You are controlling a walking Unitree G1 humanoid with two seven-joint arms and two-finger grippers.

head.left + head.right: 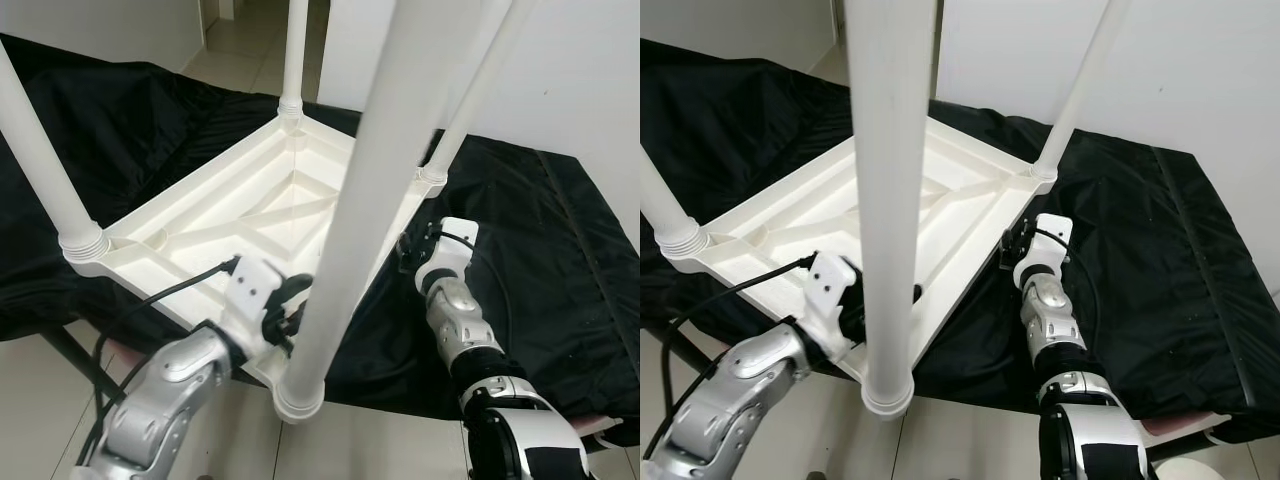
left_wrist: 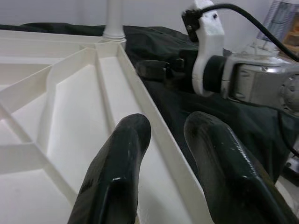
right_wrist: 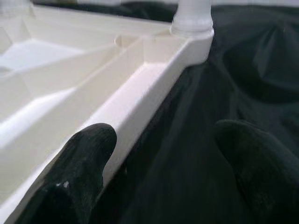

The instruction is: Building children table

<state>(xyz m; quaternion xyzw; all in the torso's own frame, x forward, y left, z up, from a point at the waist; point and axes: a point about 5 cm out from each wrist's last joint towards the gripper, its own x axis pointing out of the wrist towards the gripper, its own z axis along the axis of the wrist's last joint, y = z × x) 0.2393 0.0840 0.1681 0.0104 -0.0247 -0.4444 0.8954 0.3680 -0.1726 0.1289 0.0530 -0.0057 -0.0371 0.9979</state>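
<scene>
No readable text, labels, brands or numbers anywhere, upturned white plastic table [image 1: 250, 215] plain and unmarked, black cloth [image 1: 560, 260] beneath it blank, possibly faint moulded marks on the underside ribs, too blurred to tell

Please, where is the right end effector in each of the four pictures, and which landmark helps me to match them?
Left eye view: right end effector right of centre, at the table edge.
Right eye view: just right of centre, at the same edge.
Left wrist view: upper right of the picture, over the cloth.
Right wrist view: its own fingers in the foreground, open.
Shared landmark: the corner leg socket.
</scene>
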